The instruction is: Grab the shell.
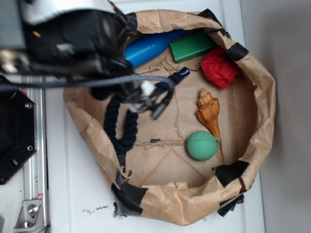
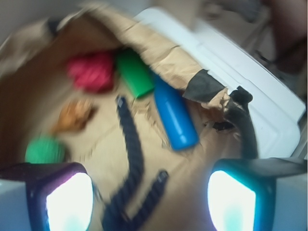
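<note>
Our claw [image 1: 148, 99] hangs wide open and empty at upper centre of the exterior frame, above a navy rope [image 1: 121, 128]. The shell [image 1: 209, 111] lies centre-right on the brown paper basin [image 1: 265, 97], just above the green ball [image 1: 201, 145]. The basin sits on a white tabletop [image 1: 73, 194].

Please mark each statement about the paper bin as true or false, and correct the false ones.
1. The shell lies between the red cloth and the green ball. True.
2. The pincer holds the shell. False: it is open, empty, above the dark rope.
3. The blue bottle lies beside the green block. True.
4. The ball sits outside the bin. False: it is inside.
</note>
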You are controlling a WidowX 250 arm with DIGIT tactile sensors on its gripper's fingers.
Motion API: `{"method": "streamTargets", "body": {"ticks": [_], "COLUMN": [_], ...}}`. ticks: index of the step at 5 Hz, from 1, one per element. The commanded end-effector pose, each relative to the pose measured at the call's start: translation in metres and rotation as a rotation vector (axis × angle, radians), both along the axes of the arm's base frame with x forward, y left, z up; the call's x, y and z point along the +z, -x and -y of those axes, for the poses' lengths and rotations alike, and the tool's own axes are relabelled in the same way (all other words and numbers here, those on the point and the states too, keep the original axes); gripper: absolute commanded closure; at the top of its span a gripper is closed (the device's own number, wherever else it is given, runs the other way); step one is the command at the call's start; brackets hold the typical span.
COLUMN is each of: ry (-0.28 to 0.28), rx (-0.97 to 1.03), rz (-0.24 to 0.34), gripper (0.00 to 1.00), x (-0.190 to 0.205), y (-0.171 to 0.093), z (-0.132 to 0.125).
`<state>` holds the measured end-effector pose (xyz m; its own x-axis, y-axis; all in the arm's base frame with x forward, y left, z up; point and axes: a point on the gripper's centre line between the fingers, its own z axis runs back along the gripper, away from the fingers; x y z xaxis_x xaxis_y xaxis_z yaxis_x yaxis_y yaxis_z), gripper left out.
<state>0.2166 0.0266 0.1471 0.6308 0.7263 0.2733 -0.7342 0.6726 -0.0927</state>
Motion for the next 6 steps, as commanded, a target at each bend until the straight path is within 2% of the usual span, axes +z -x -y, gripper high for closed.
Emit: {"method": "streamTargets", "body": {"ticks": [1, 2, 3, 5, 6], "ry": [0.085, 0.123, 0.145, 0.145, 0.15], "rx": [0.148, 0.126, 0.104, 0.08, 0.073], "rz": [0.081, 0.108, 0.098, 0.035, -0.036], "gripper": [0.0, 0.0, 0.0, 0.0, 0.0], "x": [-0.035, -0.053, -0.06, -0.091, -0.111], "y": [-0.056, -0.08, -0.098, -0.107, -0.108], "z": [0.011, 0.006, 0.008, 0.014, 0.013]}}
